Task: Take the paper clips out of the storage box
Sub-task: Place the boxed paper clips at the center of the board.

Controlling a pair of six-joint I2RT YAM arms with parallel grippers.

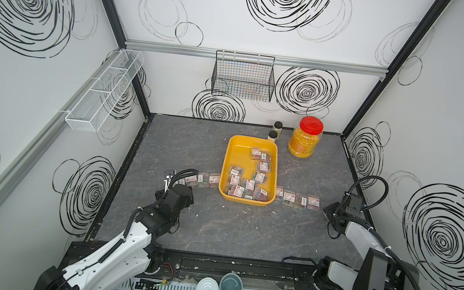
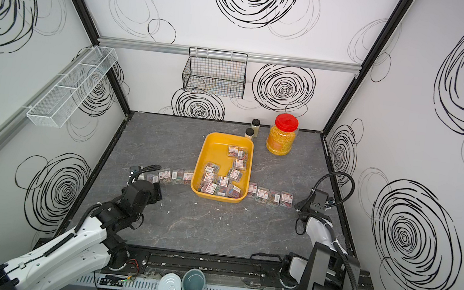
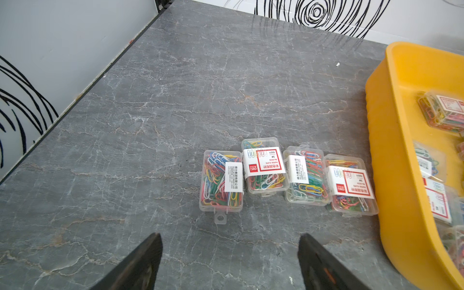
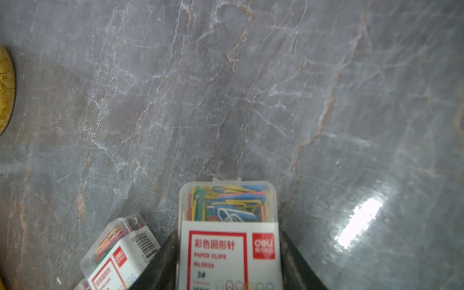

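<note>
My right fingers are closed partway on one case of paper clips, pinching its long sides with the label facing up. A second case lies tilted just beside it. In both top views this wrist sits at the outer end of the row of cases laid on the tabletop to the right of the storage box. I judge the step in hand is setting this case down to extend that row. I cannot tell whether its underside touches the tabletop yet.

To do it well I would lower straight and keep the case level. I would stay clear of the tilted neighbour so I don't nudge it. I would spread the fingers only once the case rests flat, then lift straight up.

My left fingers stand wide apart and empty above bare tabletop, just short of the four cases lined up on the box's other side. Roughly ten cases lie jumbled inside the storage box, mostly toward its near end and right wall, so plenty of work remains.
</note>
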